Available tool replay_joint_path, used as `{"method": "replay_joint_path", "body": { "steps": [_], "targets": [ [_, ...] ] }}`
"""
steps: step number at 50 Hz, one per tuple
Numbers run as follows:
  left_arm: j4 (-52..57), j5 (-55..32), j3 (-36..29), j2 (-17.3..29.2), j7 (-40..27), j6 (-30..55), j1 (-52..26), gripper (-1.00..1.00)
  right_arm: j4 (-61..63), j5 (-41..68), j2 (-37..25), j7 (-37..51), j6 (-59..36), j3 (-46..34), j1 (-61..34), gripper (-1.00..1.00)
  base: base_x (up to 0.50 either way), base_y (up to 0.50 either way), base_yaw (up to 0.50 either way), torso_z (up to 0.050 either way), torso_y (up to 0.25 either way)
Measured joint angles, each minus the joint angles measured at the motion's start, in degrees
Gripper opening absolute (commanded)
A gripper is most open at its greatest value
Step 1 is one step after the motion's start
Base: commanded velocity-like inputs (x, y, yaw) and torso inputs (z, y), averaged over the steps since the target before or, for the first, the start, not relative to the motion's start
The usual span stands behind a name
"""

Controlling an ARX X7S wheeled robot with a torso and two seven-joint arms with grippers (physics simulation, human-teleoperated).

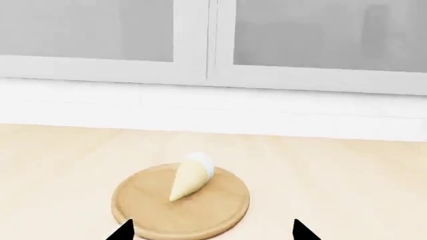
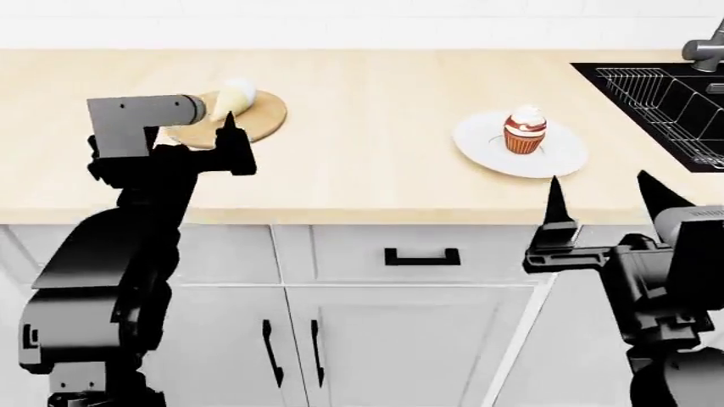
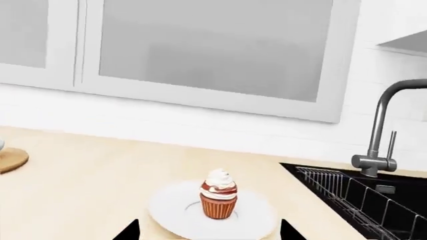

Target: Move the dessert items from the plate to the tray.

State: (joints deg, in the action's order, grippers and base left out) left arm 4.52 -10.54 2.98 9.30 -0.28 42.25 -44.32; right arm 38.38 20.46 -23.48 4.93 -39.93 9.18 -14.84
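Note:
The ice-cream cone (image 1: 189, 180) lies on its side on a round tan wooden disc (image 1: 200, 215), also seen in the head view, cone (image 2: 232, 95) on disc (image 2: 263, 114). My left gripper (image 1: 213, 232) is open and empty just short of the disc's near edge; in the head view (image 2: 215, 136) it hovers over the counter. The cupcake (image 3: 219, 200) stands upright on a white plate (image 3: 173, 212), also seen in the head view, cupcake (image 2: 524, 130) on plate (image 2: 560, 157). My right gripper (image 2: 599, 199) is open and empty at the counter's front edge, before the plate. The reddish-brown tray is out of view.
A black sink with a wire rack (image 2: 667, 93) and a grey faucet (image 3: 380, 130) are at the counter's right end. White wall cabinets with frosted doors (image 3: 213, 50) hang behind. A drawer and cabinet doors (image 2: 419, 254) sit below the counter.

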Motion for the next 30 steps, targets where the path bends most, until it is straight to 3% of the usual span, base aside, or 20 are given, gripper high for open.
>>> {"method": "replay_joint_path", "body": {
  "steps": [11, 30],
  "targets": [
    [-12.6, -0.02, -0.03, 3.0, 2.64, -1.4, -14.48, 1.0, 9.95, 5.84, -8.41, 0.56, -19.9, 2.97, -11.77, 1.0, 0.5, 0.0, 0.0, 0.0, 0.0],
    [-20.12, 0.06, -1.12, 5.47, 4.93, -2.23, -21.47, 1.0, 15.06, 11.69, -17.37, -0.66, -35.35, 4.71, -24.98, 1.0, 0.5, 0.11, 0.0, 0.0, 0.0]
  ]
}}
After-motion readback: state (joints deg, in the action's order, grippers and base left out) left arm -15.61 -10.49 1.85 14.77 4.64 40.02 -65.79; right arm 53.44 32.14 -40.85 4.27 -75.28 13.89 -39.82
